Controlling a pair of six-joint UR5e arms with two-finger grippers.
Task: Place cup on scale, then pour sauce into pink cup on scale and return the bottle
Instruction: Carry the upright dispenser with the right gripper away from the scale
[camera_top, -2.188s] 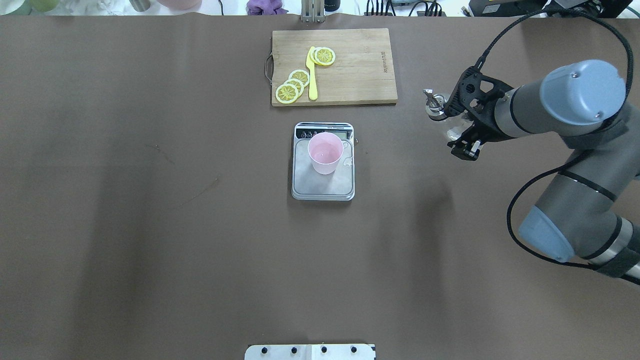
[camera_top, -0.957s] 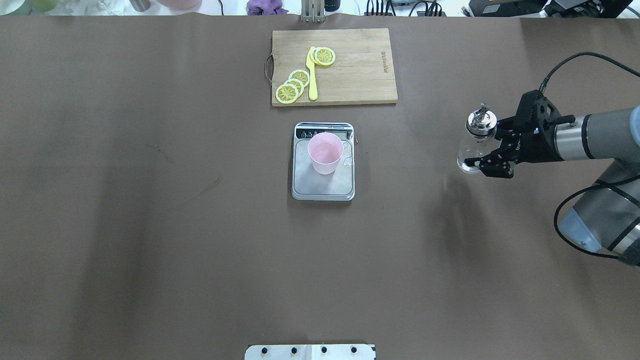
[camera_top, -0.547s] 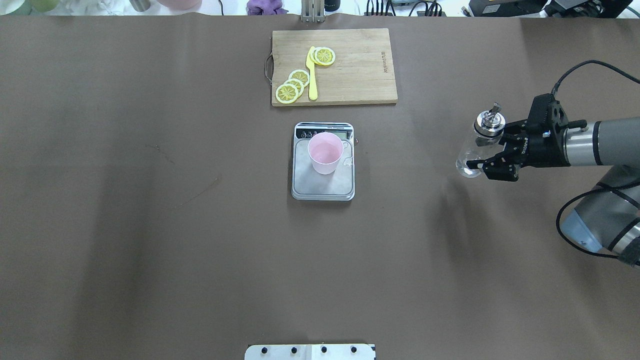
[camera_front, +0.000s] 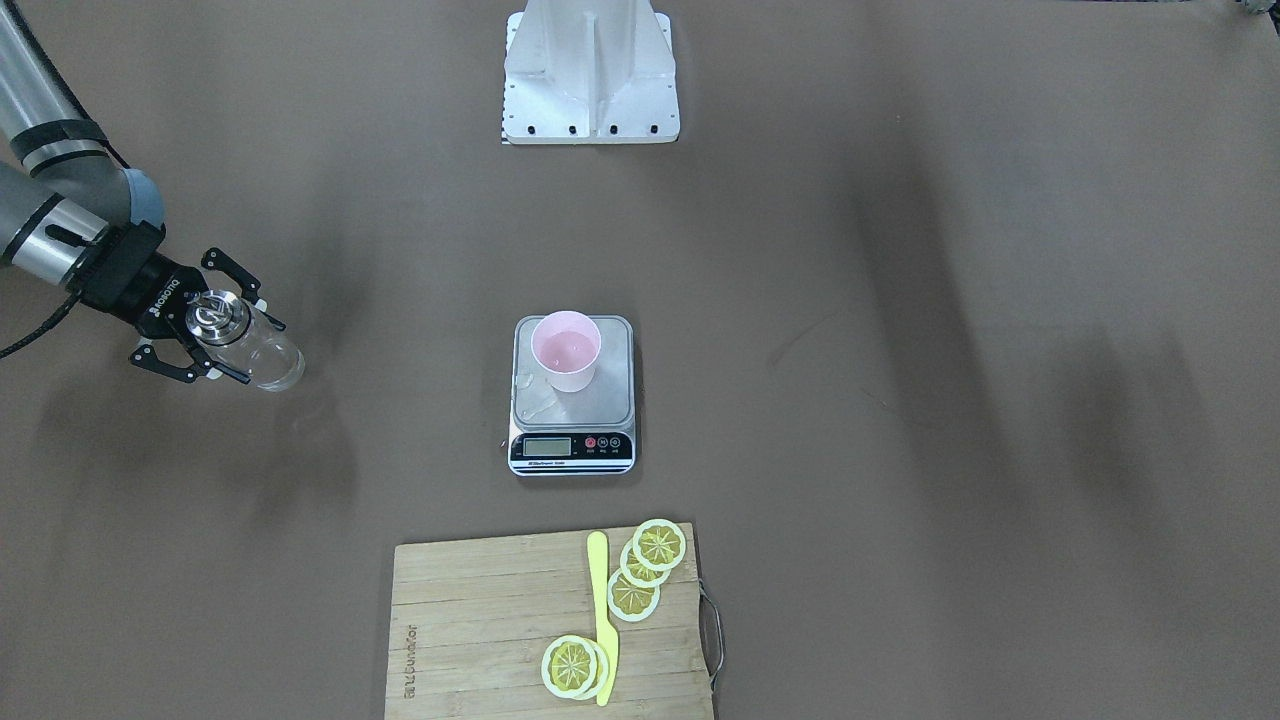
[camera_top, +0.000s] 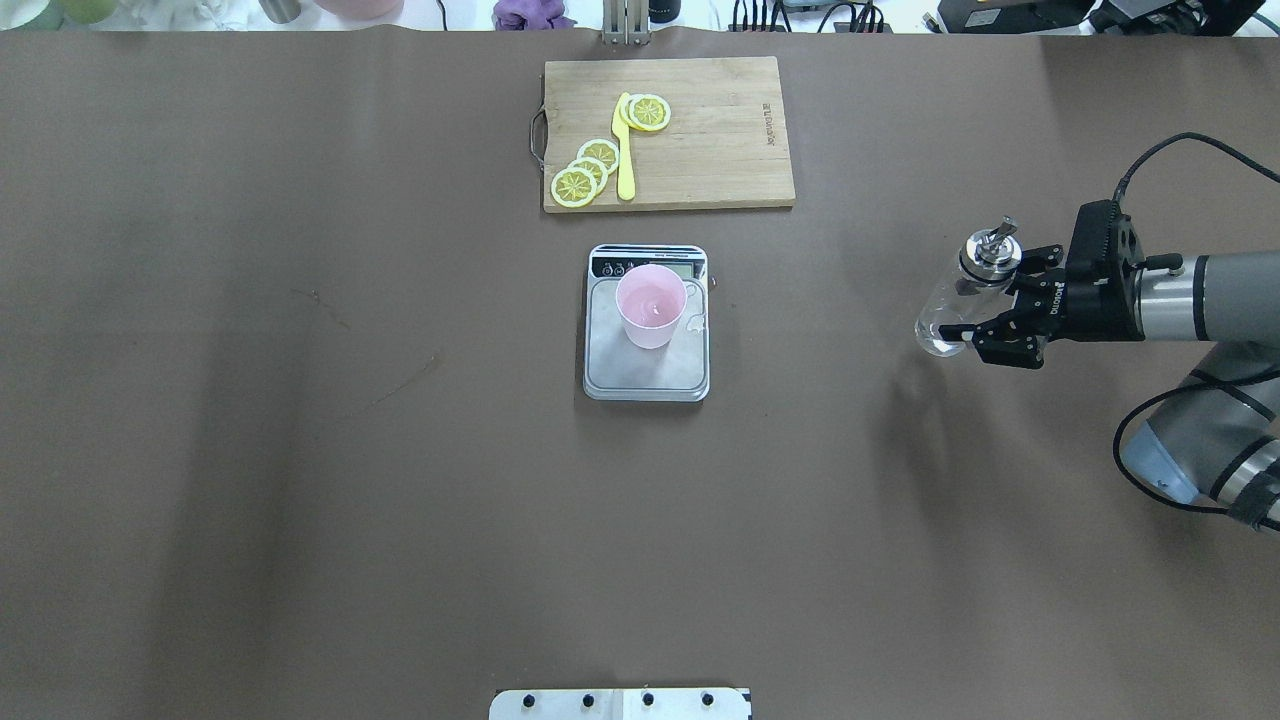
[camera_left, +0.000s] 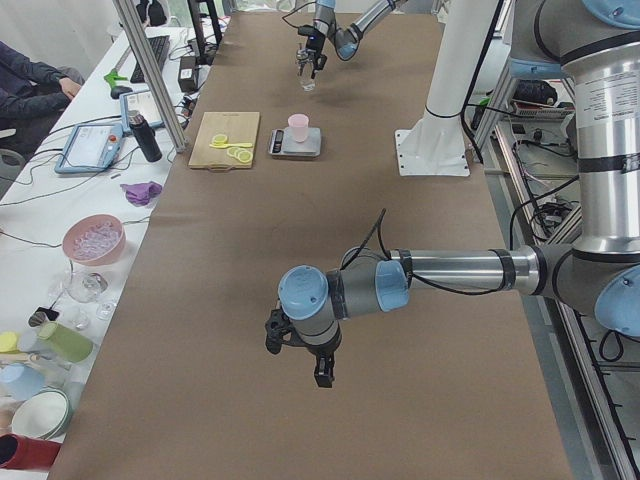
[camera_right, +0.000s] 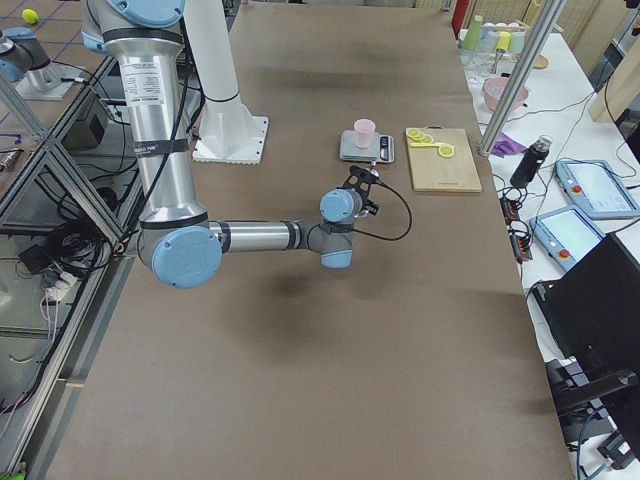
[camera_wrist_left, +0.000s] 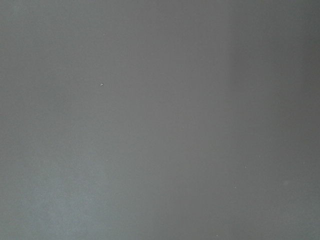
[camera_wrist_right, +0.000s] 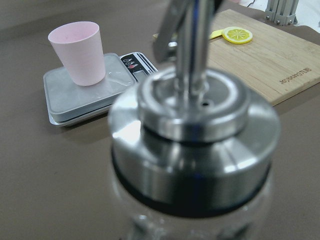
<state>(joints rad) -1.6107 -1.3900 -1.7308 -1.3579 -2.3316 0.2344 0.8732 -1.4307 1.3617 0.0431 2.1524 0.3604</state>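
**A:** Right, the right end effector (camera_top: 985, 305) is pinching the glass bottle (camera_top: 942, 322) across its body. The chrome pour-spout cap (camera_top: 988, 250) is on top, and the bottle is well off to the right of the kitchen scale (camera_top: 646, 385).

**B:** And the pink cup (camera_top: 651, 305) stands on the steel platform (camera_top: 620, 372), up toward the display (camera_top: 678, 267), so the placing looks done. I read this as the return leg.

**A:** Agreed. The shadow beneath suggests the bottle hangs clear of the bench (camera_top: 300, 500), well tilted.

**B:** So the trick is to bring it vertical, come straight down, and let the base land flat before the fingers part. That metal cap probably makes it top-heavy, and smooth glass can slip in a side pinch.

**A:** Release gently, then back out along the arm's own line, not up past the spout.

**B:** Any clutter to mind?

**A:** A bamboo cutting board (camera_top: 720, 140) with lemon slices (camera_top: 590, 170) and a yellow knife (camera_top: 625, 165) lies beyond the scale, well apart. A clear wet patch (camera_front: 532, 398) shows on the platform beside the cup, so don't swing back over there.

**B:** Left end effector (camera_left: 298, 358)?

**A:** It's out at the left end of the bench and seen only from the side, but it's spread open. Its wrist camera shows only grey bench surface.
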